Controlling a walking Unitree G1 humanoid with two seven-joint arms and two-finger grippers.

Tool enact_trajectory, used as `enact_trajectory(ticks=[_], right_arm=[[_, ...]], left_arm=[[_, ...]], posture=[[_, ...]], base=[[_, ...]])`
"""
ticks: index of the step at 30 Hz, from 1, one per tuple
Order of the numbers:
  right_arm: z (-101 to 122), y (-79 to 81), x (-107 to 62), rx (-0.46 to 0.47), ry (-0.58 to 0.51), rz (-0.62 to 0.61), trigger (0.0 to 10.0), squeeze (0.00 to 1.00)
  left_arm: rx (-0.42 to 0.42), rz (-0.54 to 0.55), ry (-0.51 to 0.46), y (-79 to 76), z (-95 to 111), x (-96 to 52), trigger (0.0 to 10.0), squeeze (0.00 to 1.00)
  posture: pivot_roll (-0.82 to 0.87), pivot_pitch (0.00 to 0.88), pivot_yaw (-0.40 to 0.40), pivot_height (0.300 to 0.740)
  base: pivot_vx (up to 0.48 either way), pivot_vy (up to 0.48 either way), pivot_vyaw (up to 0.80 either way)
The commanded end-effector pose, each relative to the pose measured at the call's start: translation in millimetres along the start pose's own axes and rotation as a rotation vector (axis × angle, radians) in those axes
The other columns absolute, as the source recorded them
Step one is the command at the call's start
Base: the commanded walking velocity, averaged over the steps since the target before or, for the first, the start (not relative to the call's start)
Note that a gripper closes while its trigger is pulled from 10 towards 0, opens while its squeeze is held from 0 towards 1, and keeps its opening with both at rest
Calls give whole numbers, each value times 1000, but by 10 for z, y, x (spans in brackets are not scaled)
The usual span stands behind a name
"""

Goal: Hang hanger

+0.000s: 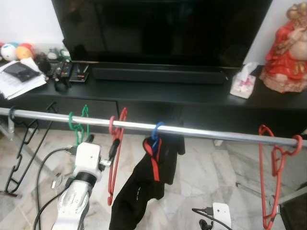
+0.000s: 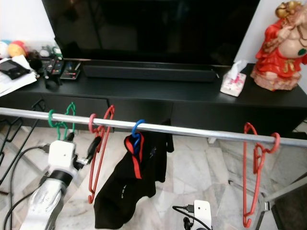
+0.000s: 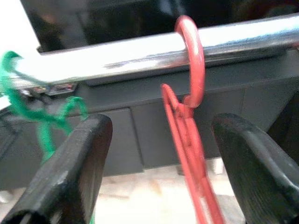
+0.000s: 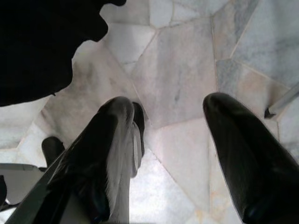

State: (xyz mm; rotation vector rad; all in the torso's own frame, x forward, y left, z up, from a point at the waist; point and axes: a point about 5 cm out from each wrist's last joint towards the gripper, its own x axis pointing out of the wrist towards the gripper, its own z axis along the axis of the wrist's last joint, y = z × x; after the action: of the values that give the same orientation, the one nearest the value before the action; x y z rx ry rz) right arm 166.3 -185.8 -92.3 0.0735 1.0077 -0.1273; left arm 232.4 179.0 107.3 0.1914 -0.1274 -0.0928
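A silver rail (image 1: 206, 132) runs across in front of me. A red hanger (image 1: 116, 143) hangs from it by its hook (image 3: 192, 60). My left gripper (image 3: 159, 154) is raised just below the rail and is open. The red hanger's neck passes between its two black fingers (image 3: 70, 172) with a gap on each side. A green hanger (image 1: 79, 124) hangs just to the left of it. Down by the marble floor, my right gripper (image 4: 173, 140) is open with nothing between its fingers.
On the rail also hang a black hanger (image 1: 24, 143) at far left, a blue hanger (image 1: 156, 132) with a black garment (image 1: 144, 187), and another red hanger (image 1: 271, 177) at right. Behind stands a black TV cabinet (image 1: 158, 93) with a tissue box (image 1: 243, 84) and a red statue (image 1: 288, 52).
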Motion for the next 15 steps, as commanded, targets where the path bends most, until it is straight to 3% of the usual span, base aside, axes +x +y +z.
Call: enact_trajectory(ticks=[1, 2, 3, 4, 11, 15], right_arm=[[-40, -10, -6, -7, 14, -2, 10000, 0], [-40, -11, -6, -8, 14, -2, 10000, 0], [-40, -11, -6, -8, 14, -2, 10000, 0], [-37, -13, -6, -9, 13, -1, 10000, 0], [-34, -6, -5, -10, 12, 0, 10000, 0], [-31, -8, -4, -6, 11, -5, 10000, 0]], left_arm=[[36, 35, -13, 58, 46, -52, 10000, 0], [65, 116, -5, 163, 40, -152, 10000, 0], [65, 116, -5, 163, 40, -152, 10000, 0], [111, 208, 19, 299, -20, -268, 10000, 0], [179, 401, 146, 623, -260, -518, 10000, 0], [257, 606, 271, 929, -398, -809, 10000, 0]], posture=[[-124, 0, -30, 740], [-122, 0, -29, 740], [-122, 0, -29, 740], [-110, 0, -32, 740], [-112, 0, -33, 740], [-103, 0, -31, 740]], base=[[0, 0, 0], [0, 0, 0], [0, 0, 0], [0, 0, 0], [0, 0, 0], [0, 0, 0]])
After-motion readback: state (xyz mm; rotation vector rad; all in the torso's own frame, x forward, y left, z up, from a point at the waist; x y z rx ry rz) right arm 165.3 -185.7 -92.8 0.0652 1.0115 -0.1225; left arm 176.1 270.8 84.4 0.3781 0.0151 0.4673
